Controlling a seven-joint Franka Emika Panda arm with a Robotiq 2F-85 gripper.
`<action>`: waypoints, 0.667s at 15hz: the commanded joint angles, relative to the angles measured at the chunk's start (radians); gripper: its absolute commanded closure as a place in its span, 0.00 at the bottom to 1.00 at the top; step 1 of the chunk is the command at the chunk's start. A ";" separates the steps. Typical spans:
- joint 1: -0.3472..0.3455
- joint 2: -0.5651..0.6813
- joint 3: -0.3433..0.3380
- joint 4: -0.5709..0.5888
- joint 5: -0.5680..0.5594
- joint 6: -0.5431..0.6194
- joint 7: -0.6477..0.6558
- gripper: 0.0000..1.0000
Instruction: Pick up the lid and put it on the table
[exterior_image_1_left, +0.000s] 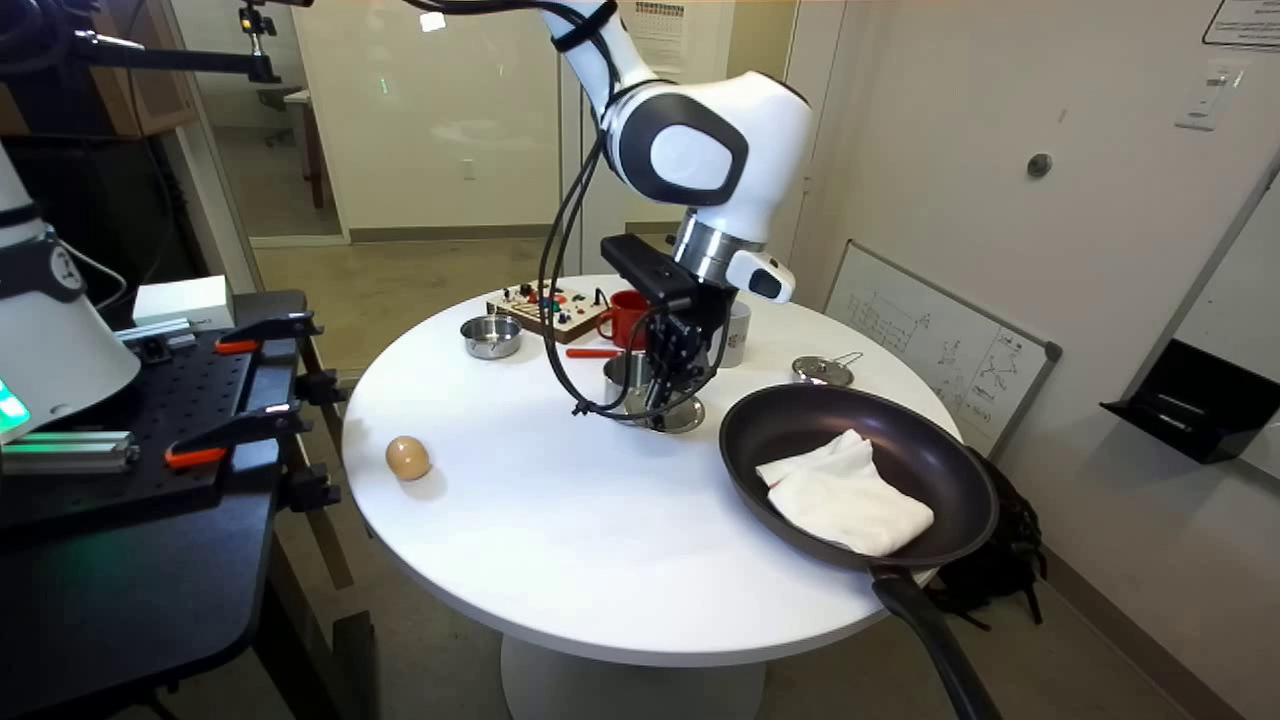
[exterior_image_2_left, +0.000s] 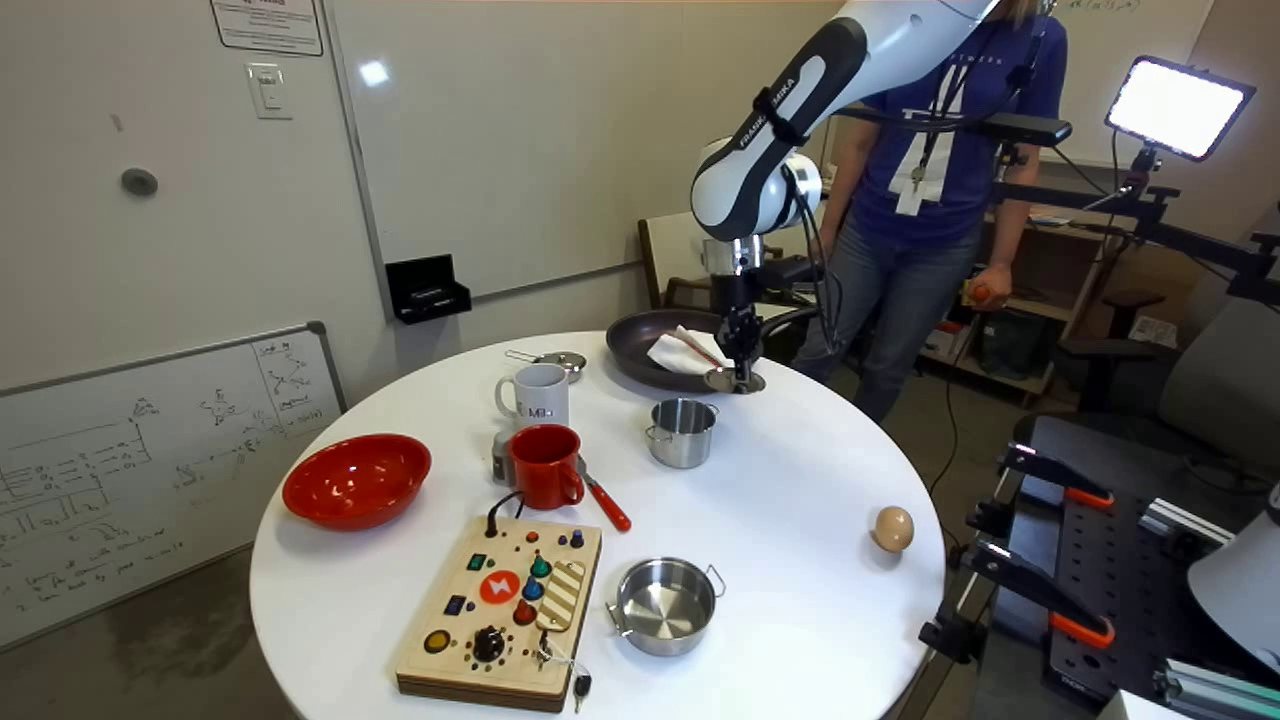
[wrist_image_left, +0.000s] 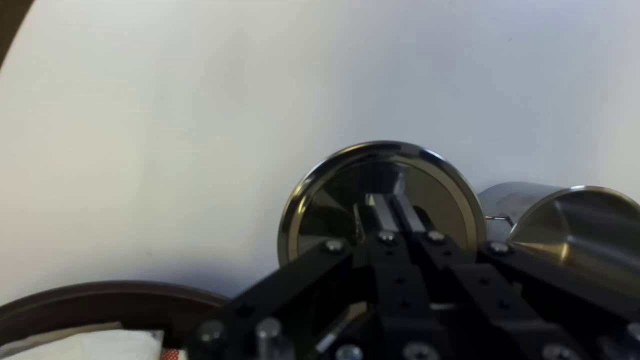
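The small round silver lid (exterior_image_2_left: 720, 381) hangs at the fingertips of my gripper (exterior_image_2_left: 742, 374), beside the near rim of the black pan. In the wrist view the gripper (wrist_image_left: 392, 200) has its fingers nearly together over the middle of the lid (wrist_image_left: 440, 195), shut on its handle, which the fingers hide. The lid looks raised a little above the white table (exterior_image_1_left: 550, 540). In an exterior view the lid (exterior_image_1_left: 686, 417) shows just beside the small steel pot (exterior_image_1_left: 618, 385), with cables partly in front of the gripper (exterior_image_1_left: 657, 415).
The black pan (exterior_image_1_left: 950, 470) holds a white cloth (exterior_image_1_left: 850, 500). A red mug (exterior_image_2_left: 545, 475), a grey mug (exterior_image_2_left: 543, 395), a small silver bowl (exterior_image_2_left: 665, 610), a wooden knob board (exterior_image_2_left: 500, 630), a red bowl (exterior_image_2_left: 357, 485) and an egg (exterior_image_2_left: 893, 528) stand on the table. A person (exterior_image_2_left: 930, 200) stands behind.
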 joint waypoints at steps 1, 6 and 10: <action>0.024 0.054 -0.013 0.080 -0.006 -0.048 0.037 0.95; 0.042 0.091 -0.024 0.135 -0.014 -0.111 0.083 0.95; 0.054 0.111 -0.042 0.168 -0.019 -0.157 0.129 0.95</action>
